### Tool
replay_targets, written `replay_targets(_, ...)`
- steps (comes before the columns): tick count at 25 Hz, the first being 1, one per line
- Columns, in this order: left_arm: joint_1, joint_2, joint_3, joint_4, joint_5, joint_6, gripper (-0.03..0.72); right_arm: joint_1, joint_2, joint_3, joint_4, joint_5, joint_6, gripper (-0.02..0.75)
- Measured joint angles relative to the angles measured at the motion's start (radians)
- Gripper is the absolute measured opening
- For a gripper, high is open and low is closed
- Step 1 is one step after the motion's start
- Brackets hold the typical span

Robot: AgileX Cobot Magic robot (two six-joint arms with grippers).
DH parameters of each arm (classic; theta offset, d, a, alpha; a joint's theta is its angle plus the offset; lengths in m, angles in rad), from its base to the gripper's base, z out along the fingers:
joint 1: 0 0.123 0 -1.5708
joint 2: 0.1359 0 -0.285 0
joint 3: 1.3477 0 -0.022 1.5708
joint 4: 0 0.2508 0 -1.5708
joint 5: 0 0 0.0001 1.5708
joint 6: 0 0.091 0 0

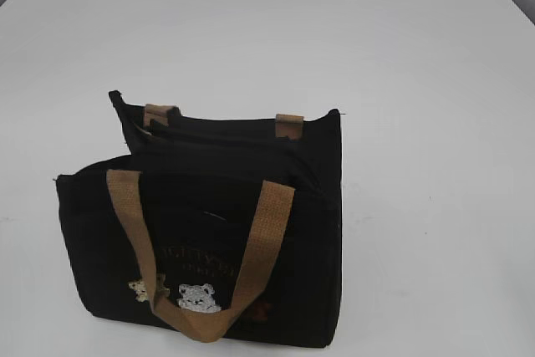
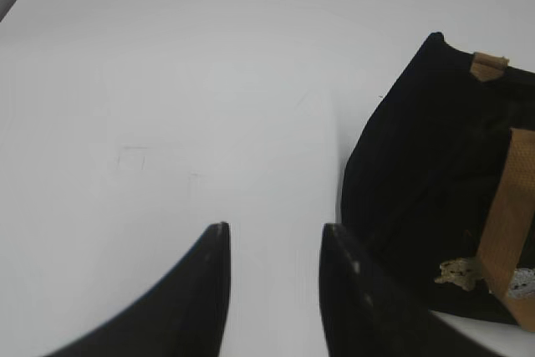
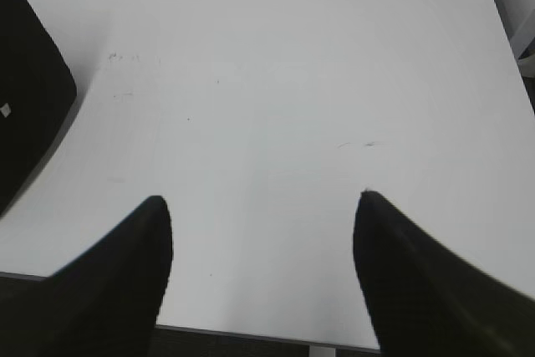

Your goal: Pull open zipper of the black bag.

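The black bag (image 1: 209, 206) stands upright on the white table, front face toward the exterior camera, with embroidered bears (image 1: 199, 297) low on it. Its top shows only as dark folds (image 1: 226, 135); I cannot make out the zipper or its pull there. Neither gripper appears in the exterior view. My left gripper (image 2: 276, 236) hangs open over bare table, with the bag (image 2: 410, 173) just right of its right finger. My right gripper (image 3: 263, 202) is wide open over bare table, the bag (image 3: 25, 98) at the far left of its view.
A tan front handle (image 1: 267, 232) loops down over the bag's face, and a second handle's ends (image 1: 290, 123) show at the back rim. The white table (image 1: 334, 31) stretches behind and beside the bag. Its near edge (image 3: 251, 334) lies under the right gripper.
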Motion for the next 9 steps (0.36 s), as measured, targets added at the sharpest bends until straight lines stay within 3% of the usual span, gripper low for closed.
replay_targets(9, -0.009, 0.000, 0.000, 0.000, 0.000, 0.000, 0.244, 0.000, 0.000, 0.000, 0.000, 0.000, 0.000, 0.528)
